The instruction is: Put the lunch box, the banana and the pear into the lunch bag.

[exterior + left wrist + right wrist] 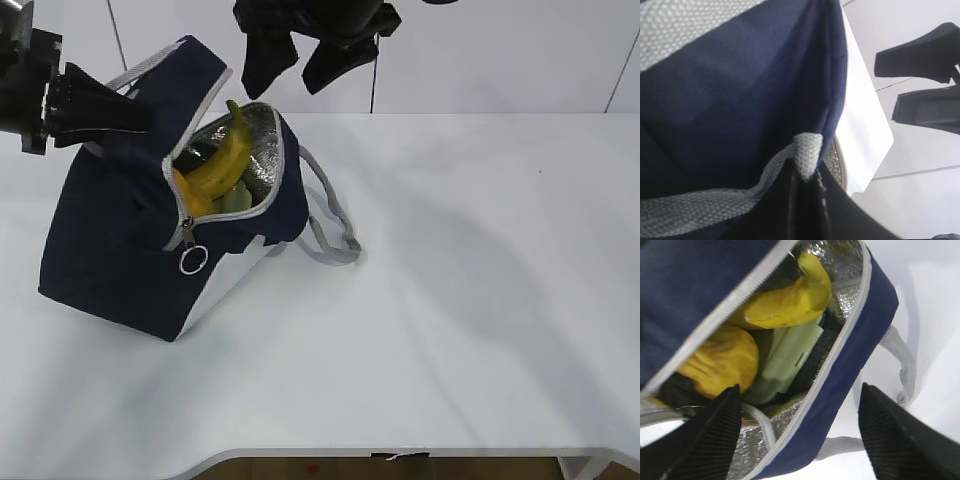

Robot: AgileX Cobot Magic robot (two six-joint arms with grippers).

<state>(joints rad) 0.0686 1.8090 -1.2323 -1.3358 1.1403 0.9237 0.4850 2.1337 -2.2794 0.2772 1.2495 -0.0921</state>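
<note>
Exterior view: a navy-blue lunch bag (120, 260) sits tilted on the left part of a white table (480, 300), its lid flap lifted and its silver-lined mouth facing up and to the right; a metal ring pull (193, 260) hangs from the grey zipper at the front corner; one grey woven handle (330, 225) lies on the table just beside the bag's right side. The banana (222, 160) lies inside the mouth, its dark tip poking out at the top.

The left gripper (110, 110) comes in from the left edge — jaws closed on the other grey handle (802, 152), pinching the strap where it meets the navy fabric, as the left wrist view shows close up.

The right gripper (300, 58) hangs above the bag's opening — jaws spread wide, holding nothing.

Right wrist view, looking down between its two dark fingers (892, 440): the banana rests across the top of the opening; the bumpy yellow-orange pear (722, 362) sits below it at the left; the pale green lid of the lunch box (787, 357) stands on edge just beside the pear, all three inside the bag.
</note>
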